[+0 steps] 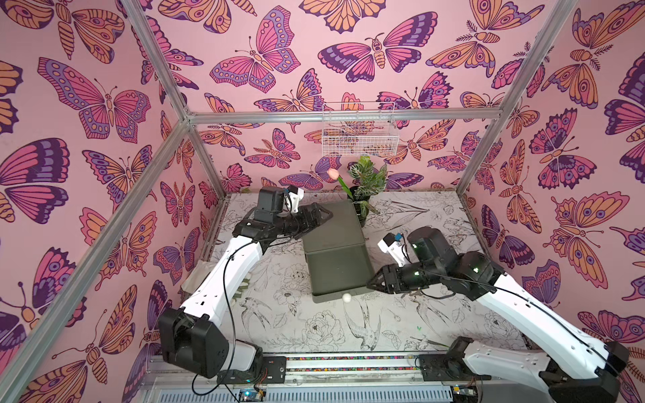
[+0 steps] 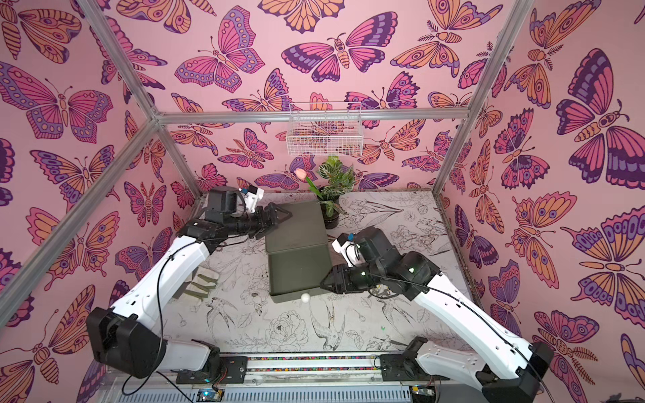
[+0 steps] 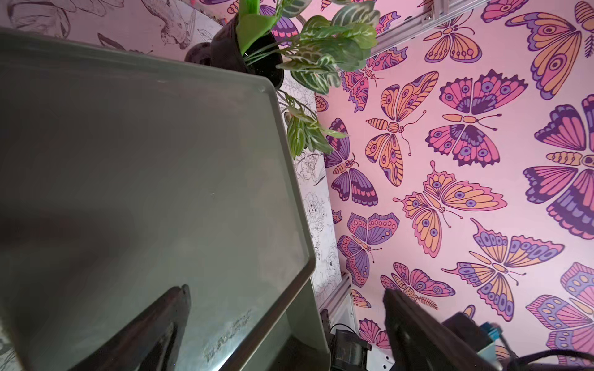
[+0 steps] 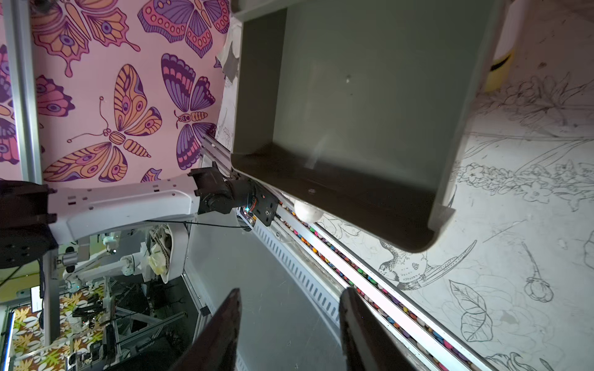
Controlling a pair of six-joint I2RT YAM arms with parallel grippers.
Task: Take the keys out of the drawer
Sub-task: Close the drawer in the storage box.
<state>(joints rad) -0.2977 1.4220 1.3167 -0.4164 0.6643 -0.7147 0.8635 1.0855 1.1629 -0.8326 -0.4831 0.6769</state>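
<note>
1. One green cabinet (image 1: pixel 333 223) stands on the worktop (image 1: pixel 314 331); its one drawer (image 4: pixel 257 96) is pulled out, with one white knob (image 1: pixel 347 297) on the front.
2. The drawer's floor shows bare in the right wrist view; where the keys are I cannot tell; one yellow-and-white blur (image 4: pixel 498 64) sits just beside the drawer's outer wall, too unclear to name.
3. The left pincer (image 1: pixel 328 214) hangs over the cabinet top, fingers spread wide, gripping nothing.
4. The right pincer (image 1: pixel 370 283) is just beside the drawer's front corner, about half spread, nothing between its fingers.
5. Behind the cabinet: one potted plant (image 1: pixel 366 181), one pink tulip (image 1: pixel 333 172); one wire basket (image 1: pixel 359 132) on the back wall.
</note>
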